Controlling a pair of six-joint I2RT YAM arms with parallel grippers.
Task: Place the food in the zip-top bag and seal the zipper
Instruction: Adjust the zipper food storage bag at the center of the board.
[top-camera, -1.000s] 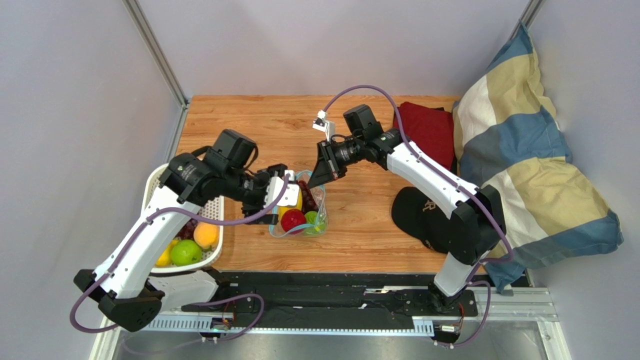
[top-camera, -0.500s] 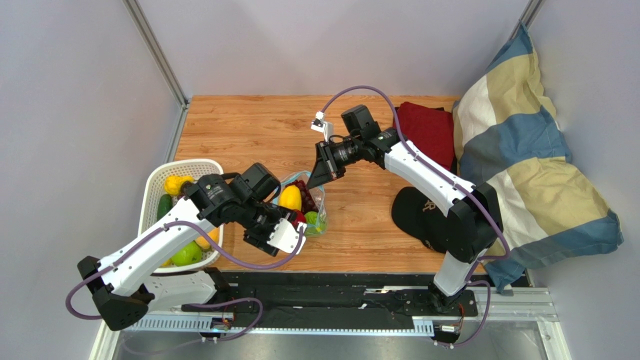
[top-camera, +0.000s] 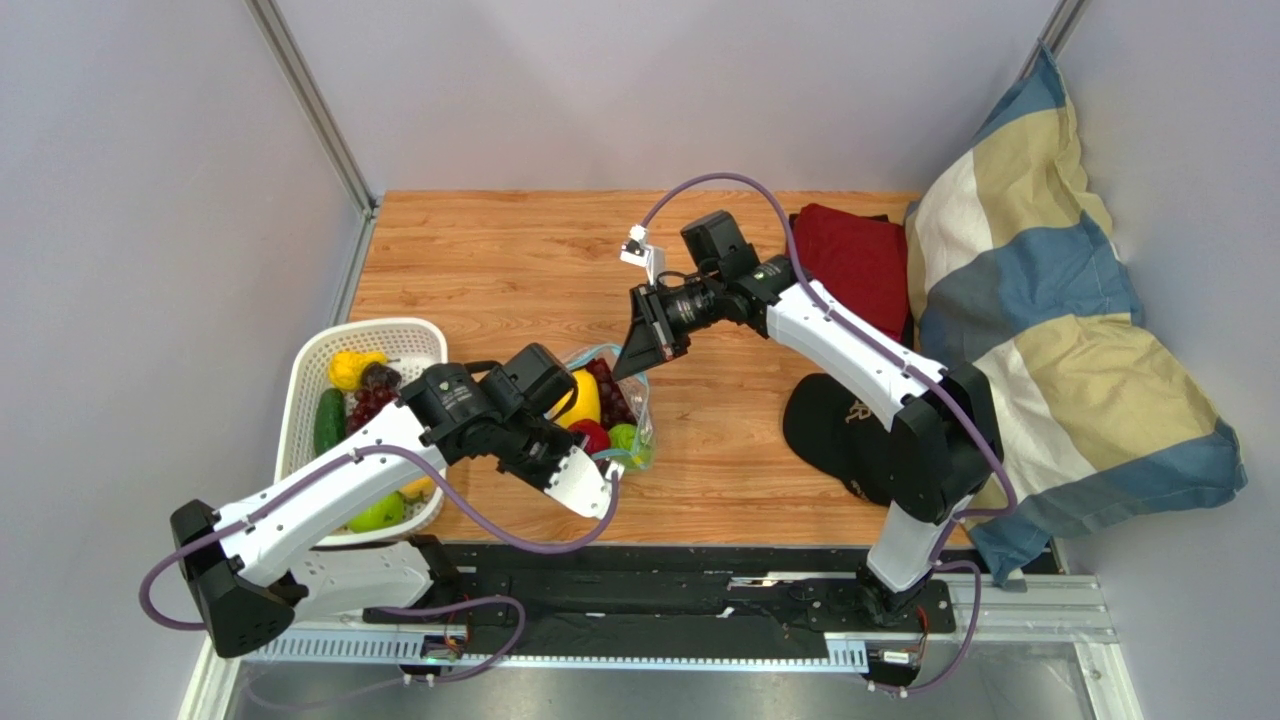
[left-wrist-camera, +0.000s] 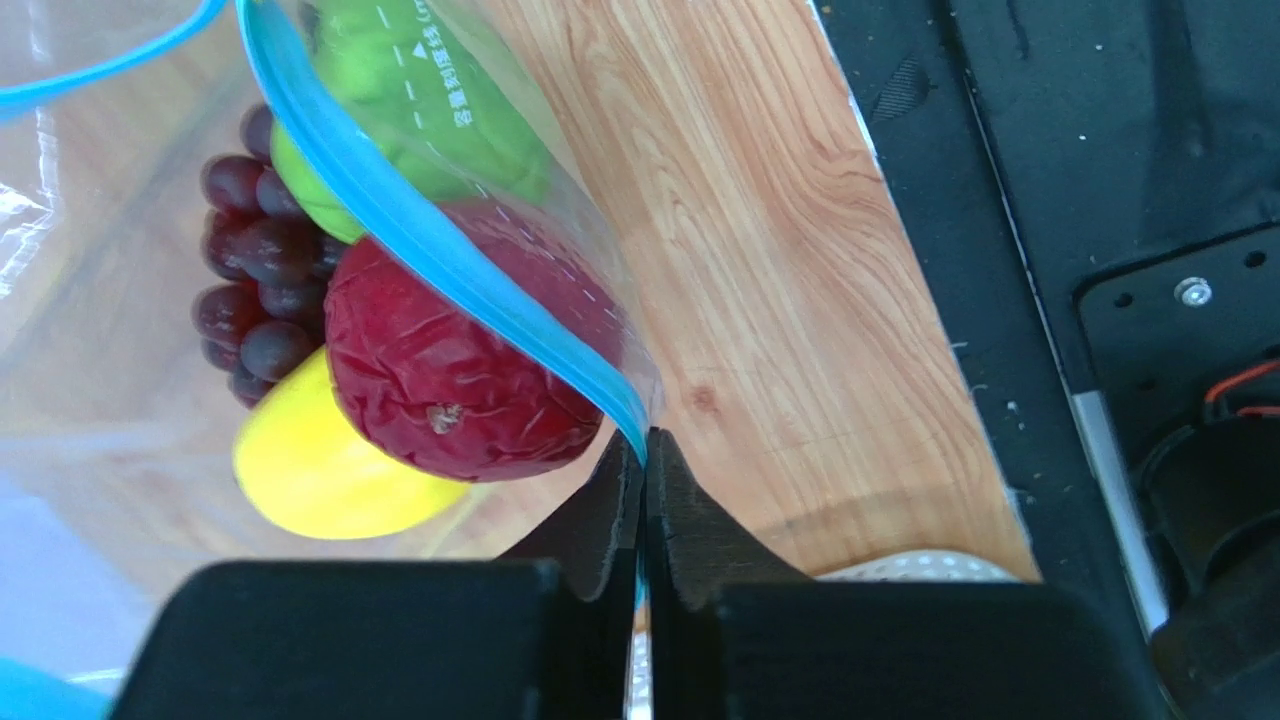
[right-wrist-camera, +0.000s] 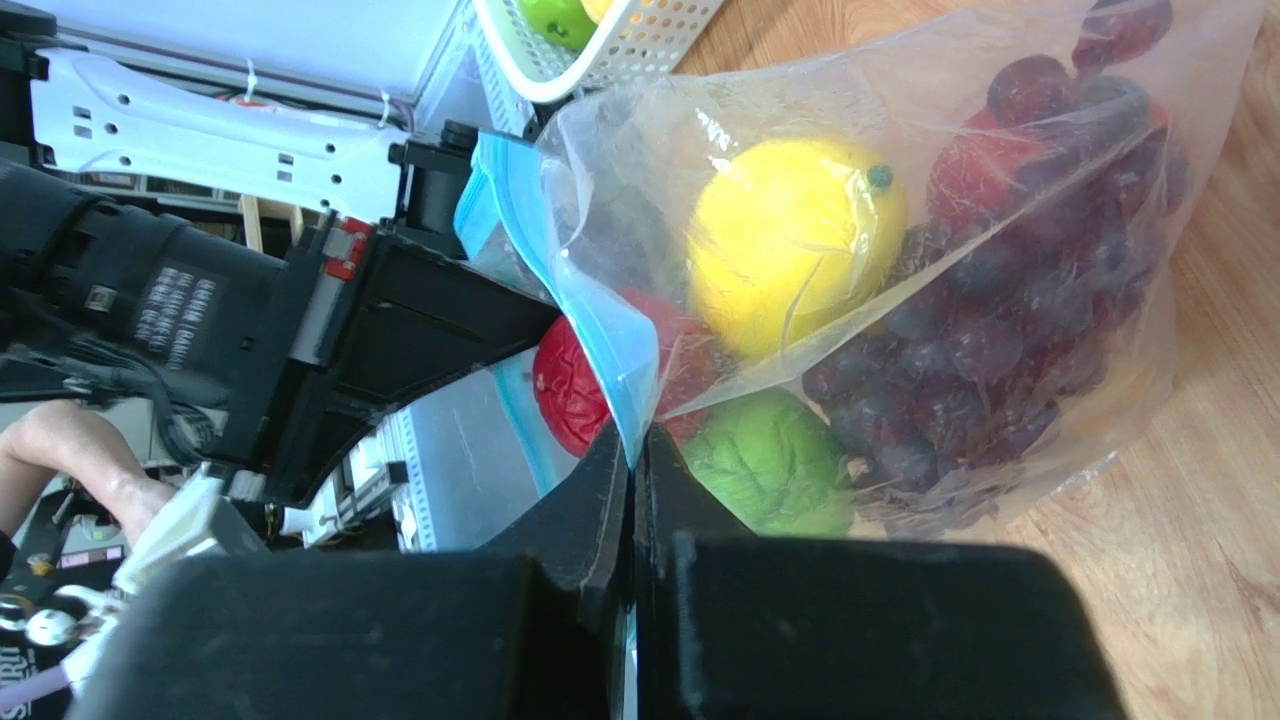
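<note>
On the table (top-camera: 496, 255), seen from above, the zip-top bag (top-camera: 619, 417) lies between the arms. The left gripper (top-camera: 610, 477) is at its near corner and the right gripper (top-camera: 637, 357) at its far one, probably to hold the mouth taut for sealing. The white basket (top-camera: 308, 375) alongside holds more fruit, so the filling looks unfinished. In the left wrist view, the jaws are pinched tight on the zipper (left-wrist-camera: 436, 255). A red fruit (left-wrist-camera: 451, 375), grapes (left-wrist-camera: 248, 285), a yellow fruit (left-wrist-camera: 316, 465) and a green cabbage (left-wrist-camera: 406, 120) sit inside the bag. In the right wrist view, the jaws are clamped on the bag's mouth edge, and the same four items show through the plastic.
</note>
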